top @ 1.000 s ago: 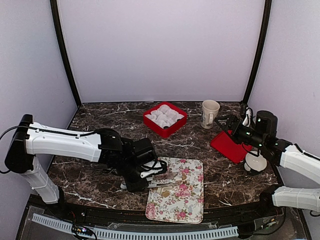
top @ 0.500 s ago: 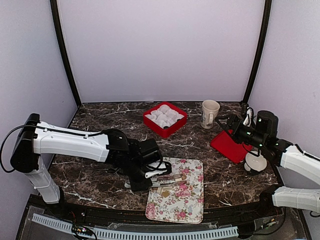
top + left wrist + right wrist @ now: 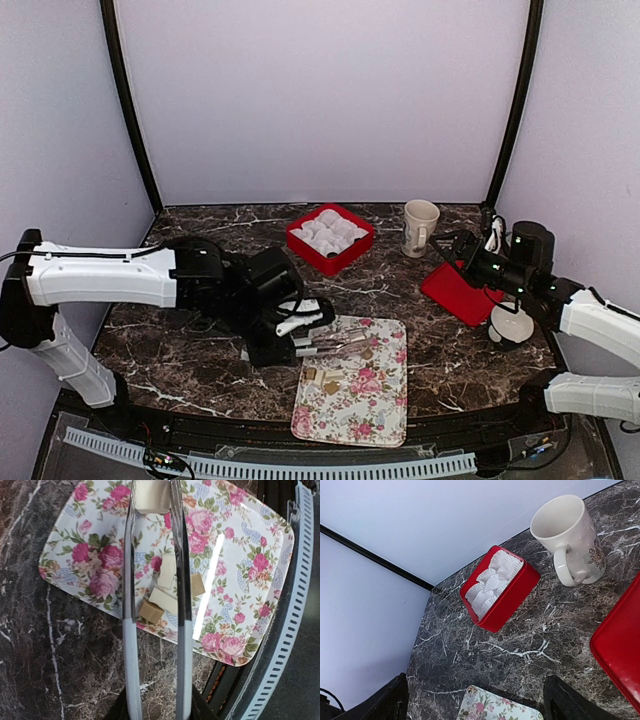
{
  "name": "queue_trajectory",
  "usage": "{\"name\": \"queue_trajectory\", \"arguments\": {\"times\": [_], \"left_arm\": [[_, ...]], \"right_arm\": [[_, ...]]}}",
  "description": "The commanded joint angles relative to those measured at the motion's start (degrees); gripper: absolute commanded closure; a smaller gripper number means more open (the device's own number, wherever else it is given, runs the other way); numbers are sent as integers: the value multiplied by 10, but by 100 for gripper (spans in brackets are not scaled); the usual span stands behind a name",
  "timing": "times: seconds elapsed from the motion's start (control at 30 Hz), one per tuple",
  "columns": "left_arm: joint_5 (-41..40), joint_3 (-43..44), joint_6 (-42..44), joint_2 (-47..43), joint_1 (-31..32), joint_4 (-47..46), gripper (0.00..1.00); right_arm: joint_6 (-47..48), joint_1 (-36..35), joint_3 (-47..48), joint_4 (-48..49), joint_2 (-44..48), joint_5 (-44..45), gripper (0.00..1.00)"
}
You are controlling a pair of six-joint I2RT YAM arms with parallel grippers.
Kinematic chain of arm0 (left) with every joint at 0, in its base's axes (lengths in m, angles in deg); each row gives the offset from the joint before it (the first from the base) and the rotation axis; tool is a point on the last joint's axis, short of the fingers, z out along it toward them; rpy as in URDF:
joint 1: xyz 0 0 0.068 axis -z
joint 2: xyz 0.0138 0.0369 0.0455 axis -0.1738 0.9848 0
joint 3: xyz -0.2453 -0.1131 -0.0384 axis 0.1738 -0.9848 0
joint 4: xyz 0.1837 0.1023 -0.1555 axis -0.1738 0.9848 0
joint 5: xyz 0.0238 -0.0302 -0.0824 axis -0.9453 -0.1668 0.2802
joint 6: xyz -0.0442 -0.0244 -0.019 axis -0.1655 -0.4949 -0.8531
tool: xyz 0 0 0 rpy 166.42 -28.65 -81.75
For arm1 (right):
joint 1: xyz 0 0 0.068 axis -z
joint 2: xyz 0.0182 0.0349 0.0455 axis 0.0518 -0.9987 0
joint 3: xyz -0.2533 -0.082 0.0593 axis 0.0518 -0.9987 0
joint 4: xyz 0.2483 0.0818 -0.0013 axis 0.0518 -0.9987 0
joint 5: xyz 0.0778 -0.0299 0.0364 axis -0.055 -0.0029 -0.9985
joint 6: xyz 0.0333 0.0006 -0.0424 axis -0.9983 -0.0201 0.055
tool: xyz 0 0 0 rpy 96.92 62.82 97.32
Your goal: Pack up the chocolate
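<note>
Tabletop: dark white-veined marble tabletop [image 3: 200, 235] with a red square box [image 3: 335, 263] of white crinkled paper cups [image 3: 330, 232], a cream mug [image 3: 420, 228], a flat red lid [image 3: 455, 292] and a rose-patterned tray [image 3: 370, 410].
Room: pale lilac walls [image 3: 320, 100], black corner poles [image 3: 129, 110].
Chocolate: tan and cream chocolate squares [image 3: 166, 572] lie on the tray; one cream square [image 3: 152, 495] sits between the tips of the metal tongs [image 3: 129, 605].
Left: left end effector [image 3: 298, 330] squeezes the tongs.
Right: right end effector [image 3: 477, 702] spread wide, empty.
Change: left arm [image 3: 110, 275] has drawn back leftward; right arm [image 3: 590, 315] unmoved.
</note>
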State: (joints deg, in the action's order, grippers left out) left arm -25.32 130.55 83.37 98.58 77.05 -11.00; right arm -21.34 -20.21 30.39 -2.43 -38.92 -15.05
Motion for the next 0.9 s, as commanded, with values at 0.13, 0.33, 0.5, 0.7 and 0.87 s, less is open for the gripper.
{"name": "queue_trajectory", "arguments": {"times": [0.13,0.33,0.5,0.7,0.87], "left_arm": [[67,38,-21,-74,-134,-27,81],[99,114,-39,-24,-229,-55,81],[107,190,-42,58,-284,-44,81],[111,271,-34,139,-314,-35,81],[105,350,-27,211,-334,-18,80]], "right_arm": [[11,4,22,5,1,-4,6],[13,4,33,-5,2,-2,6],[20,4,40,-22,3,2,6],[19,4,39,-32,5,6,6],[20,5,37,-32,-2,8,6]]}}
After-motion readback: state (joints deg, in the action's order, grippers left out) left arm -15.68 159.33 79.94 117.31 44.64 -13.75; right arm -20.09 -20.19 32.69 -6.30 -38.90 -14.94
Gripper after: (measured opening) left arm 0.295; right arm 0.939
